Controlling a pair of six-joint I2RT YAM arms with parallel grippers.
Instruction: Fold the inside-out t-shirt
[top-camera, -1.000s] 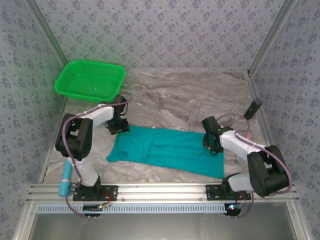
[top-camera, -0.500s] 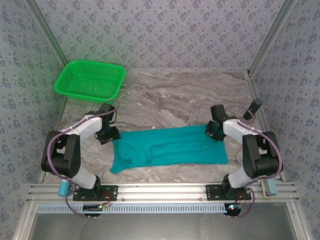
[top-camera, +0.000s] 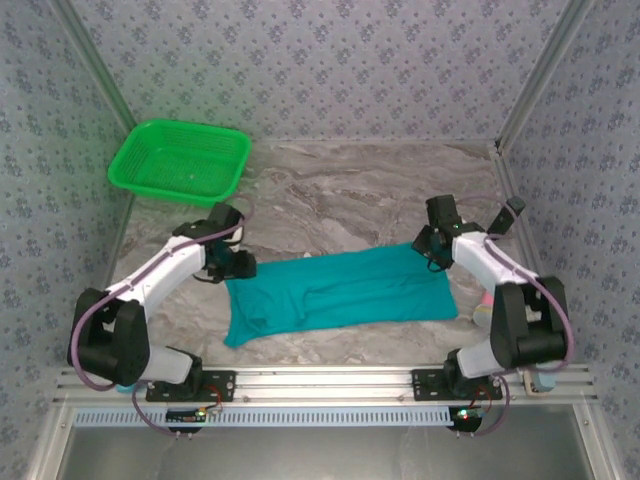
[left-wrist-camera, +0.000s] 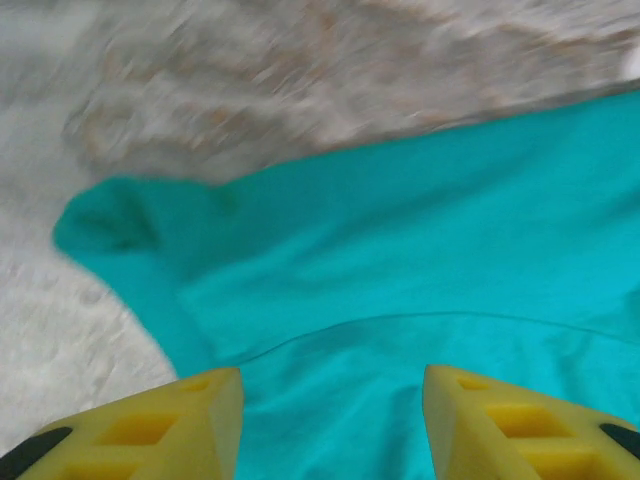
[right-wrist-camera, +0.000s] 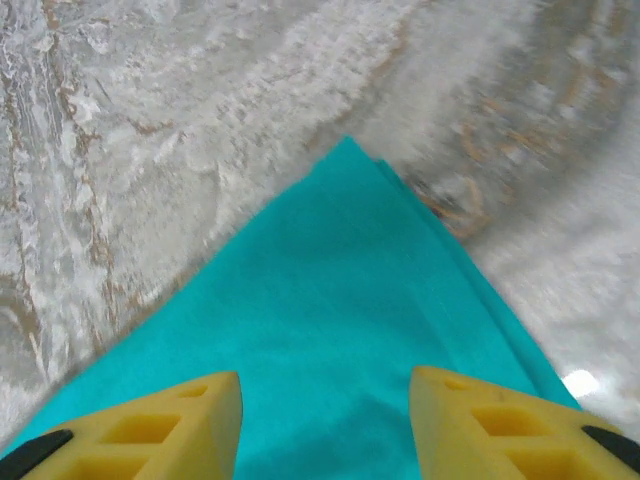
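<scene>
Marble-patterned table: several items lying directly on it.
The teal t-shirt lies flat as a long, lightly wrinkled band, reaching from the left gripper to the right gripper, with one end below each; its far right corner points just ahead of the right gripper. A green mesh basket sits well beyond the left gripper at the far corner, apart from the shirt.
</scene>
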